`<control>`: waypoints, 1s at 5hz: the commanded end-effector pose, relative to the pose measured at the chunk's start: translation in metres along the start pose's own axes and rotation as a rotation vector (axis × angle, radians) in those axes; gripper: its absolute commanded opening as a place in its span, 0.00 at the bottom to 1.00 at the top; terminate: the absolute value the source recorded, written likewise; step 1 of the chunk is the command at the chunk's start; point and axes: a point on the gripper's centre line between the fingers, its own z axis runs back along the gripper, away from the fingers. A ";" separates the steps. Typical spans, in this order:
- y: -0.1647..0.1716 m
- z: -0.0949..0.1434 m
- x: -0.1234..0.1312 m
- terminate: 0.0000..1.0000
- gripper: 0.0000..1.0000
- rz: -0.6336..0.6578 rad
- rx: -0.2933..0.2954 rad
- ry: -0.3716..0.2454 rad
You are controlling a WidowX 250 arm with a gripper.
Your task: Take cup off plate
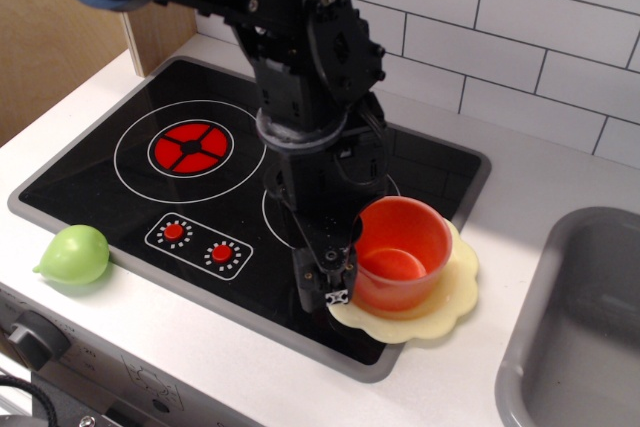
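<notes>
Stovetop (180,202) corner holds plate (455,299), cup (402,250), end effector (333,282) alongside.

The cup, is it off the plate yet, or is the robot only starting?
Not yet. The cup sits on the yellow plate, so nothing is done. In hand: the gripper is down at the cup's left side, where the handle is hidden; I cannot tell if it grips. Left: lifting the cup and setting it elsewhere.

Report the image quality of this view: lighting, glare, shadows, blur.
In the observation.image view the light is soft and even; the glossy stovetop mirrors the dark arm rather than glaring. The cup, plate and green pear look sharp. The claw casts only a faint shadow, and its dark body hides the cup's handle.
</notes>
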 end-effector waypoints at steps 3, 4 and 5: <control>0.008 0.022 -0.004 0.00 0.00 0.049 -0.044 -0.069; 0.012 0.045 -0.007 0.00 0.00 0.104 -0.054 -0.103; 0.025 0.054 -0.018 0.00 0.00 0.222 -0.010 -0.098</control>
